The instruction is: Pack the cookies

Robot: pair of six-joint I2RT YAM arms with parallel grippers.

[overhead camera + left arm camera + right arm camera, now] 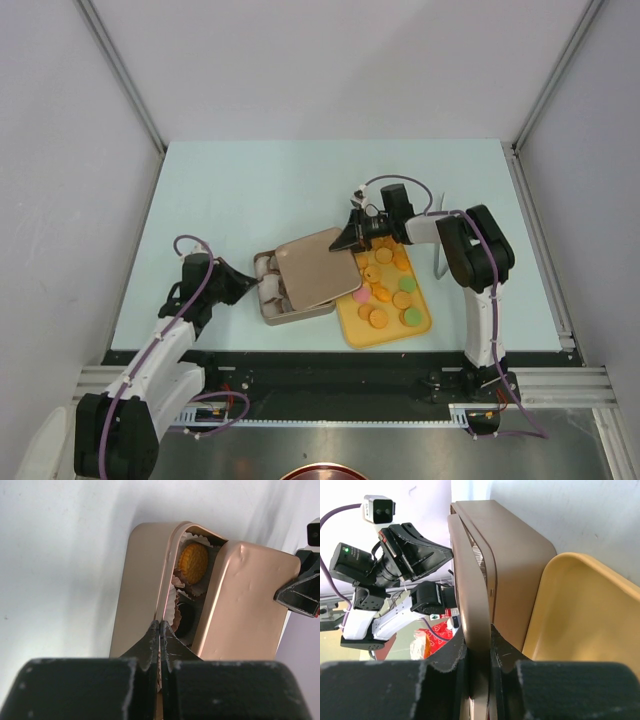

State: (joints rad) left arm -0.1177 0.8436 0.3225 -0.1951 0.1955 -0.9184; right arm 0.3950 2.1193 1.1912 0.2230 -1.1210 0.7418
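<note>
Left gripper (160,625): near left of the scene, fingers closed tight together, tips at the left rim of the tin (272,305). Whether the thin rim is nipped between them cannot be told.
Tin: sits on the table (250,180) just left of the tray (352,322), touching or nearly touching it. It is lined with white paper cups (172,602).
Cookies in the tin: an orange one (192,562) and a dark one (185,620) show in the uncovered strip along the left side. The rest is hidden under the lid.
Cookies on the tray (385,290): many are loose there, near right of the tin. They are mostly orange, with a few green and one pink.
Lid (315,268): it lies tilted across the tin and covers most of it. Its far right corner is raised.
Right gripper (352,238): at the far right corner of the lid, fingers narrow and clamped on the lid's edge.
Step in hand: handling the lid over the tin, judged from the grip. Loose cookies on the tray suggest packing is not finished.
Doing it well: keep the left fingers steady against the tin so it cannot slide. Move the lid slowly and level, clear of the paper cups. If closing, line up all corners before pressing down.
Risk: a tilted lid may catch a cup or nudge the tray.
</note>
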